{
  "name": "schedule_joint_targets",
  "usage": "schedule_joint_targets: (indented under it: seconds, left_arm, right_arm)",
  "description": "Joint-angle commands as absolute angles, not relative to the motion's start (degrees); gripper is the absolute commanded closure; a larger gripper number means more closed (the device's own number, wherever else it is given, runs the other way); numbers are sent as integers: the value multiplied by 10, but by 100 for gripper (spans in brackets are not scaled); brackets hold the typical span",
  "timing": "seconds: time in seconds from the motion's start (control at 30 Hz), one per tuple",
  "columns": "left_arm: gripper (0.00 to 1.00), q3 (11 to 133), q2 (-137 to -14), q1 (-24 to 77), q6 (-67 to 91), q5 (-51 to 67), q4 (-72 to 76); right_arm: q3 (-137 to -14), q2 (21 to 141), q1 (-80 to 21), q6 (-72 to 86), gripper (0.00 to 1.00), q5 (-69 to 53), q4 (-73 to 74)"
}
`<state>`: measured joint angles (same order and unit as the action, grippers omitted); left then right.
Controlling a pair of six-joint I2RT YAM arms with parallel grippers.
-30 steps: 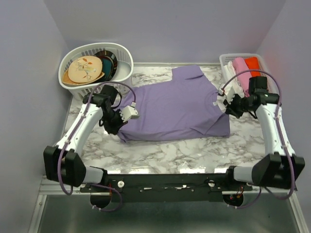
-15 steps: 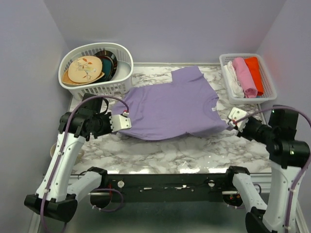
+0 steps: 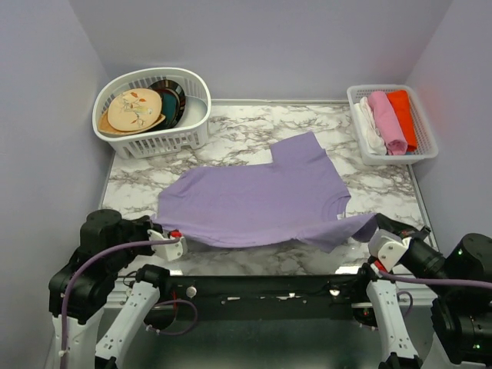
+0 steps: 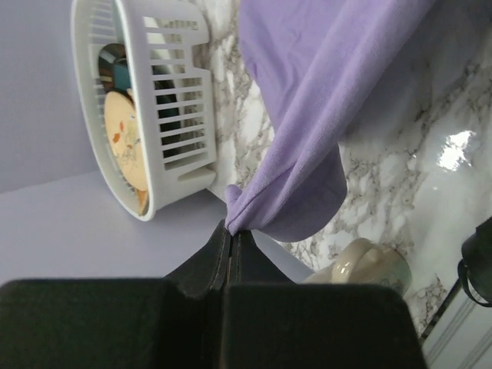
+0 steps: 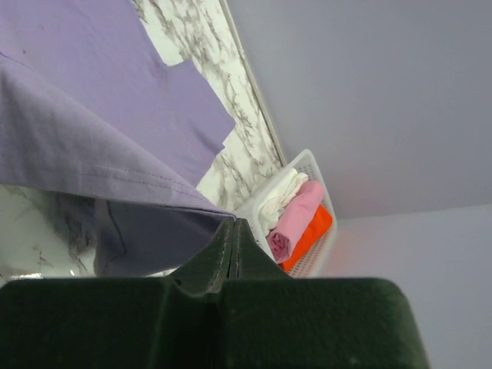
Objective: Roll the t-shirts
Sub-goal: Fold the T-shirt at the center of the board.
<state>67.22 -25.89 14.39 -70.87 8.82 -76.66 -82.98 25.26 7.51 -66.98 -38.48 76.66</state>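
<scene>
White basket (image 3: 165, 140) holds plates (image 3: 135, 110) far left; tray (image 3: 396, 158) holds rolled cloths (image 3: 387, 123) far right.

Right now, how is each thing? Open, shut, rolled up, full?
purple t-shirt: spread out, not rolled, near corners pinched and held up.
left gripper: shut on one t-shirt corner.
right gripper: shut on the other corner.
round basket: holds stacked plates.
small basket: holds three rolled cloths.
</scene>
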Motion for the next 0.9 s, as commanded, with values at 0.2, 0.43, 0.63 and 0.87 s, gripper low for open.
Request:
schedule_joint_targets:
  seconds: [0.2, 0.43, 0.63, 0.87]
  left_arm:
    - [84, 612, -294, 145, -715, 113, -813]
    - [85, 567, -334, 145, -723, 132, -803]
    - [100, 544, -374, 145, -721, 131, -793]
    - [89, 526, -435, 145, -646, 127, -741]
  right_arm:
    - [-788, 308, 76, -730, 99, -437, 861]
    - [-720, 337, 76, -762, 100, -425, 833]
    - [-690, 383, 76, -760, 100, -418, 794]
    - [-671, 424, 76, -773, 100, -420, 789]
